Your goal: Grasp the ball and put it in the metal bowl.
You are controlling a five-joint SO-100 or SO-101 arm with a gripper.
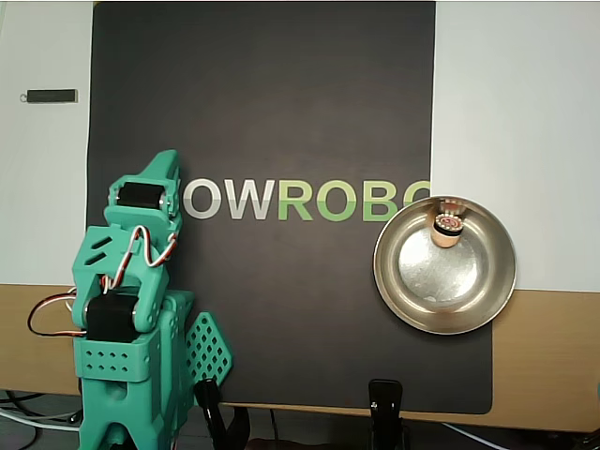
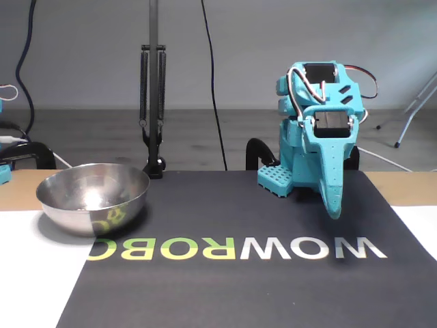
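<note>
The ball (image 1: pixel 446 231) lies inside the bowl (image 1: pixel 403 286), against its far inner wall in the overhead view. The bowl straddles the mat (image 1: pixel 281 103) edge on the table (image 1: pixel 548 366). The gripper (image 2: pixel 334 208), folded back at the arm base, is closed on nothing, well apart from the bowl (image 2: pixel 68 205).

The ball (image 1: pixel 446 230) — small, light tan, with a reddish patterned top ringed in black facing up — lies inside the bowl (image 1: pixel 405 291), against its inner wall on the side away from the worktop's front edge. The bowl is round, shallow and shiny, upright near the worktop's front right corner in the overhead view. In the fixed view the bowl (image 2: pixel 68 208) hides the ball.
</note>
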